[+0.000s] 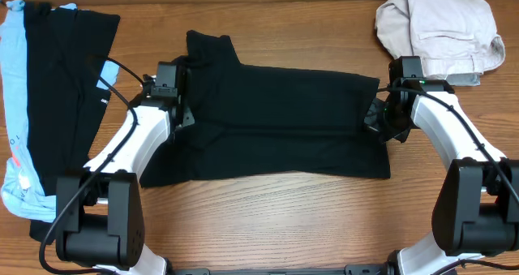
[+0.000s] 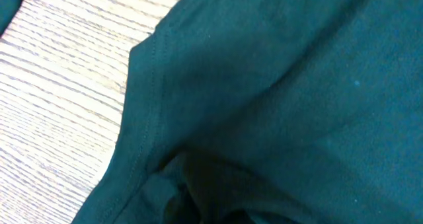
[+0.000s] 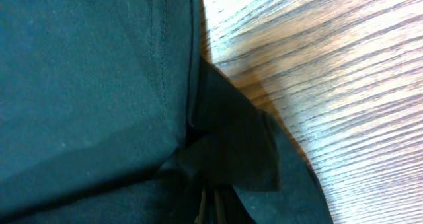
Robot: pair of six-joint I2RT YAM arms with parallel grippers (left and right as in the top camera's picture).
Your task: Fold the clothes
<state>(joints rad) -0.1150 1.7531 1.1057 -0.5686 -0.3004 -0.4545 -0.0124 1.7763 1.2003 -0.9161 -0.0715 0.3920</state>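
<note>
At the far left edge of the wooden table [image 1: 268,218] lies the light blue garment [image 1: 10,88], stretched along the table's side, with a black garment pile [image 1: 61,105] spread flat just beside it and partly over it. Further right, the left gripper [image 1: 174,92] sits at the left edge of the middle black garment [image 1: 276,121], close to where a sleeve-like flap points toward the back of the table. Its jaws are closed. The left wrist view shows mostly dark cloth with a stitched hem, bunching up into a fold at the bottom of the frame where the fingers would be, so the gripper appears to pinch that edge, though the fingers themselves are hidden by fabric. The middle black garment lies across the centre of the table, mostly flat, with a crease running along its length and its lower edge nearest the robot. At its right edge the right gripper [image 1: 379,117] is closed as well. The right wrist view shows a small fold of the black cloth drawn up off the wood and gathered into the fingers at the bottom of the frame. Beyond that arm, in the far right corner of the table, the beige garment [image 1: 438,32] rests in a loose folded heap, well apart from the black one.
</note>
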